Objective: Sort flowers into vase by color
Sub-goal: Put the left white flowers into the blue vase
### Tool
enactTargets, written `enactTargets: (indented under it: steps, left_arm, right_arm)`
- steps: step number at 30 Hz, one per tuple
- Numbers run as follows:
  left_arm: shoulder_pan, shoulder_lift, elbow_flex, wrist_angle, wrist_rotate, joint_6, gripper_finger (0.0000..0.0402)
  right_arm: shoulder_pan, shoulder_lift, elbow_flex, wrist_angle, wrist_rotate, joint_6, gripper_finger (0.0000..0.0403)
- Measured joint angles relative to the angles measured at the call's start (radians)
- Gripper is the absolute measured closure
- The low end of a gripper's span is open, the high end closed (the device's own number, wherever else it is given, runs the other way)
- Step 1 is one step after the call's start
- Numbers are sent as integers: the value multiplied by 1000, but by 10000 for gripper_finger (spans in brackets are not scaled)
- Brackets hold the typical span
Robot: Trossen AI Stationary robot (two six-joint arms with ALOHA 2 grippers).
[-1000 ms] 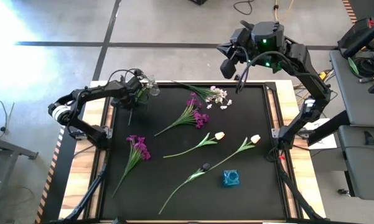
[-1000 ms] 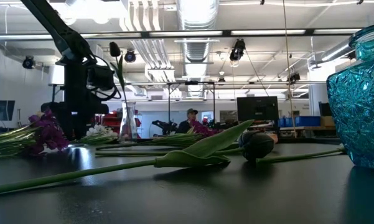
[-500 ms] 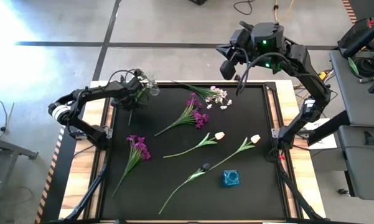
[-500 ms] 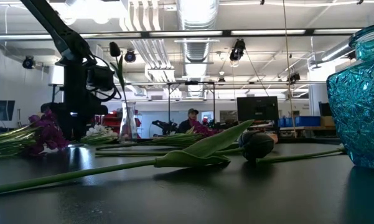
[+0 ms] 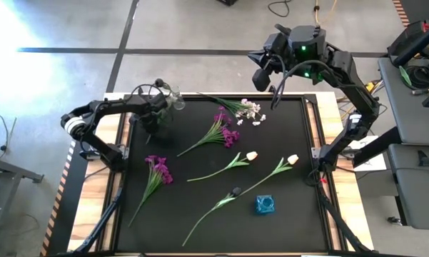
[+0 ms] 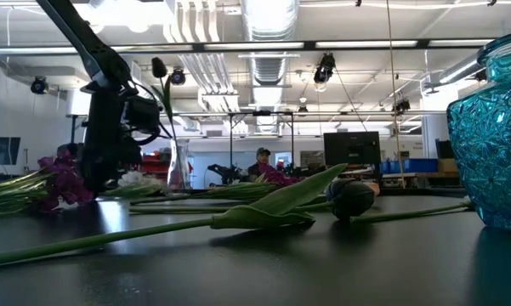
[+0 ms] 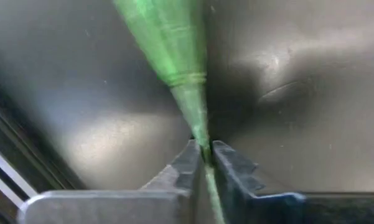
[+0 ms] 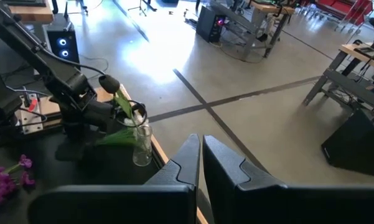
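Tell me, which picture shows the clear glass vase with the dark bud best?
The right wrist view: the clear glass vase stands whole at the mat's corner, dark bud above it. The high view shows only its rim from above; the low view shows it far off; the left wrist view misses it.

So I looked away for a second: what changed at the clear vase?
The left gripper shifted a little along the mat's far edge, beside the clear vase, and closed its fingers on a green stem. The right gripper stayed shut, raised beyond the table's far edge. The flowers lying on the mat and the blue vase did not move.
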Motion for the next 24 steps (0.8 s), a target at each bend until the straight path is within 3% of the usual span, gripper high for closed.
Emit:
enactTargets:
  steps: [11,24]
  left_arm:
    - [7,-67,-1,-83,10,4,400]
    - [141,-422,-1,-190,47,-42,401]
  right_arm:
    - [0,-2,0,0,0,-10,390]
    - [0,-2,0,0,0,-12,390]
